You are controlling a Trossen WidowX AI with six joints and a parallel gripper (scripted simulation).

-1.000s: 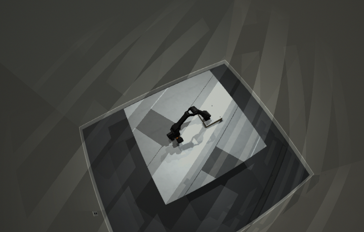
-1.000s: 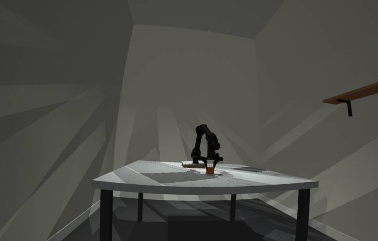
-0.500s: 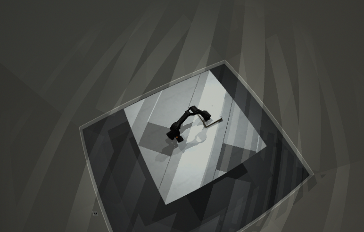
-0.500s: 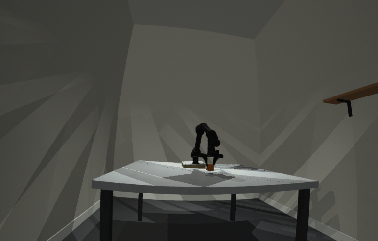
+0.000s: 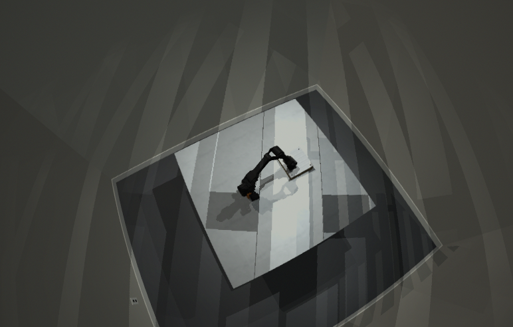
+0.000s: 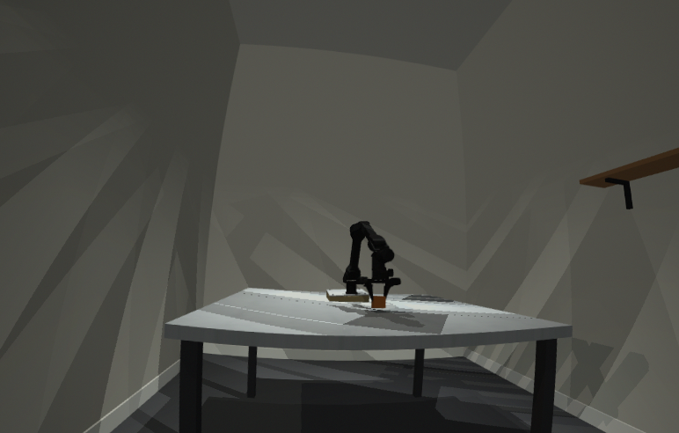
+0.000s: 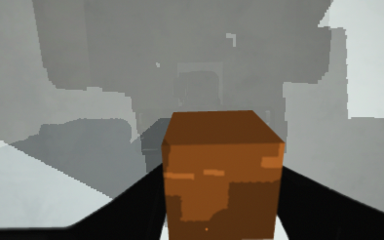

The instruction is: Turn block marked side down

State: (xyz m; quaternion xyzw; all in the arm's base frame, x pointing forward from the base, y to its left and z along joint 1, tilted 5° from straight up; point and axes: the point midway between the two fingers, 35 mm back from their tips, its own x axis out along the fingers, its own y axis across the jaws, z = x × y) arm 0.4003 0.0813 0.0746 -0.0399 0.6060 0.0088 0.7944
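Note:
The orange block (image 5: pixel 247 196) (image 6: pixel 378 303) (image 7: pixel 222 187) is between the fingers of my gripper (image 6: pixel 378 298) (image 7: pixel 216 170). The gripper is shut on it, with one black finger against each of two opposite sides in the wrist view. In the exterior view the block looks upright and a little above the table (image 5: pixel 234 260) (image 6: pixel 277 340). The wrist view shows one dark orange face and one brighter face with patches of light and shadow. I cannot make out a marked side. The fingers hide parts of the block's sides.
The arm's base stands on a pale, low board (image 5: pixel 302 159) (image 6: pixel 346 297) behind the block. A brown wall shelf (image 6: pixel 654 161) is far off to the right in the exterior view. Hard shadows and light bands cross the table.

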